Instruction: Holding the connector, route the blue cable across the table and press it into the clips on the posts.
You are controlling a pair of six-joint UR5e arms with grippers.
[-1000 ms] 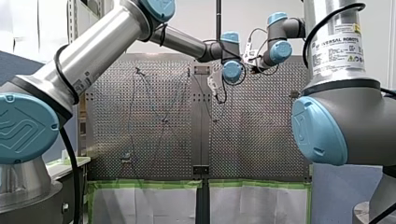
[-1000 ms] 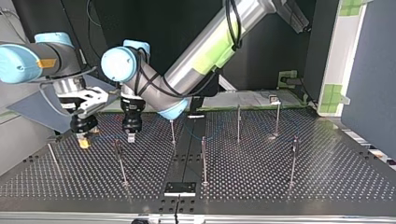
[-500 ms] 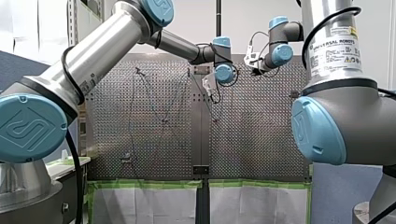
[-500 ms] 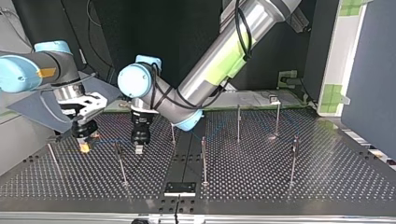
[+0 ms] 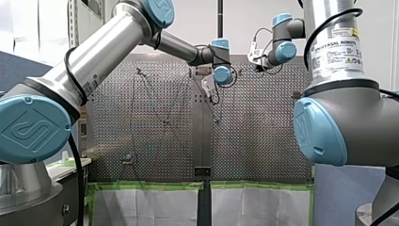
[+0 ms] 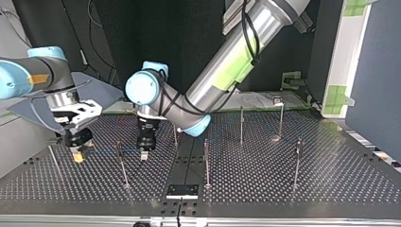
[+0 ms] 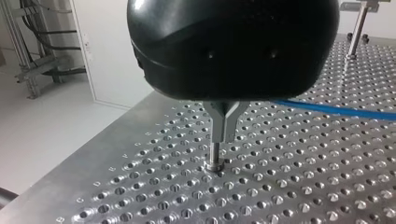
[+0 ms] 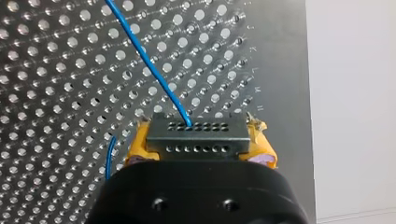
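In the right wrist view my right gripper (image 8: 198, 148) has its yellow pads (image 8: 139, 145) shut on a dark grey connector (image 8: 196, 136). The blue cable (image 8: 145, 57) leaves it across the perforated plate. At the top view's left, my right gripper (image 6: 77, 155) hangs low over the table. The blue cable (image 6: 105, 151) runs from it past a thin post (image 6: 121, 163) towards my left gripper (image 6: 143, 155). In the left wrist view my left gripper (image 7: 223, 139) has its metal fingers together, in front of a tall thin post. The cable (image 7: 336, 109) passes beside it.
Several more thin posts stand on the table (image 6: 265, 189), among them one in the middle (image 6: 206, 161) and one at the top view's right (image 6: 297, 163). A black bracket (image 6: 182, 190) sits at the near edge. Green tape marks the far edge.
In the top view my left gripper has moved right and lower, nearer the table. My right gripper has drifted left and down, carrying the connector with it.
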